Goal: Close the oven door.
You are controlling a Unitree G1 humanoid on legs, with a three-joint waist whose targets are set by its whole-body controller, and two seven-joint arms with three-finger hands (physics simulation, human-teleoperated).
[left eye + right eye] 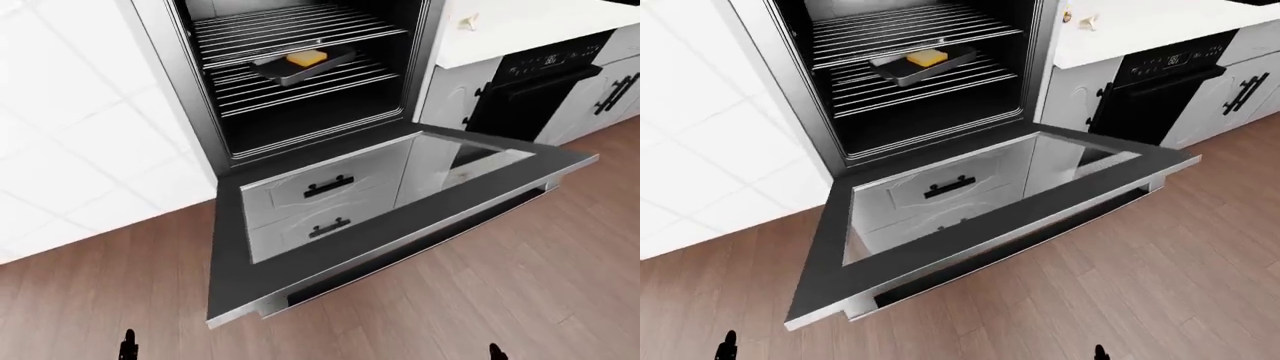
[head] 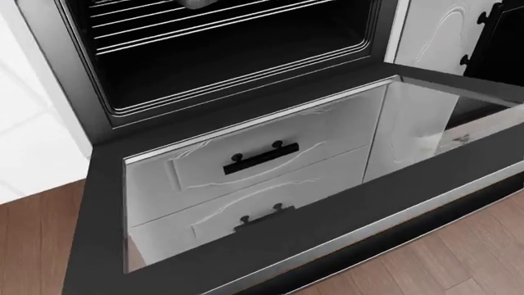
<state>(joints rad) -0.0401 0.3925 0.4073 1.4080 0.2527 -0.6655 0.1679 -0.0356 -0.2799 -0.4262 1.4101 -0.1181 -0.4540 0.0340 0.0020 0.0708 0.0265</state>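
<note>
Across the middle of the left-eye view the oven door hangs partly open, still tilted over the wooden floor, its glass pane mirroring pale drawer fronts with black handles and its long handle bar along the lower edge. Above it the oven cavity stands open, with a dark tray holding a yellow block on a wire rack, and a white counter lies at upper right. Of each robot hand only a dark tip shows at the bottom edge, the left and the right, both well apart from the door, and I cannot tell whether either is wide or narrow.
</note>
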